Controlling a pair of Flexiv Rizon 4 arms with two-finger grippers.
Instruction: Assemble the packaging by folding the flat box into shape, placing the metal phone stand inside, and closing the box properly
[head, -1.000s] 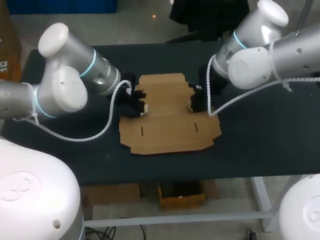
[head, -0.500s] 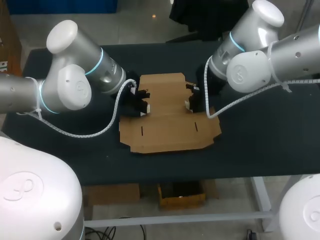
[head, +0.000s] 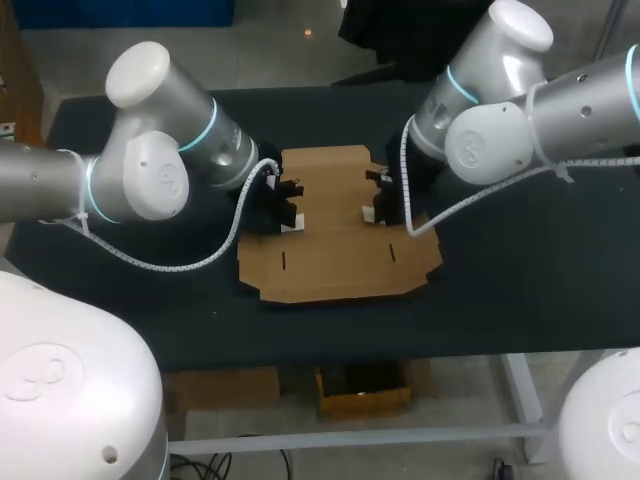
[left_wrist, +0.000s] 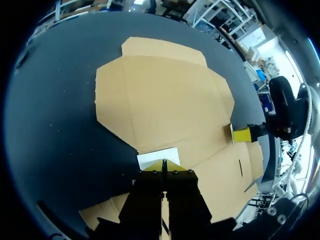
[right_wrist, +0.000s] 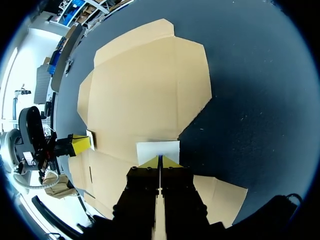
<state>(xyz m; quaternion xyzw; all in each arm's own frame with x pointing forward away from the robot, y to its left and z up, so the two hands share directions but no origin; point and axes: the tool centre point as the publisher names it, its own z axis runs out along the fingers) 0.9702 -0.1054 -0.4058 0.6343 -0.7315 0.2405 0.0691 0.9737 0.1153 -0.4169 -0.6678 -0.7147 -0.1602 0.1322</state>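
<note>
The flat brown cardboard box (head: 335, 225) lies unfolded on the black table, with its flaps spread out. My left gripper (head: 291, 213) is shut, its tips pressed down on the box's left part. In the left wrist view its yellow tips (left_wrist: 164, 164) meet over the cardboard (left_wrist: 165, 100) at a small white patch (left_wrist: 156, 157). My right gripper (head: 375, 208) is also shut and rests on the box's right part. Its tips (right_wrist: 160, 161) touch the cardboard (right_wrist: 145, 95) at another white patch (right_wrist: 158, 148). Each holds a small white piece in its tips. No metal phone stand shows in any view.
The black table top (head: 520, 270) reaches out around the box on every side. Its front edge (head: 400, 360) runs close below the box. Each wrist view shows the other arm's yellow fingertip (left_wrist: 243, 134) (right_wrist: 80, 144) across the cardboard.
Both grippers have slid inward over the box, the left one to the right and the right one to the left. Both stayed shut.
</note>
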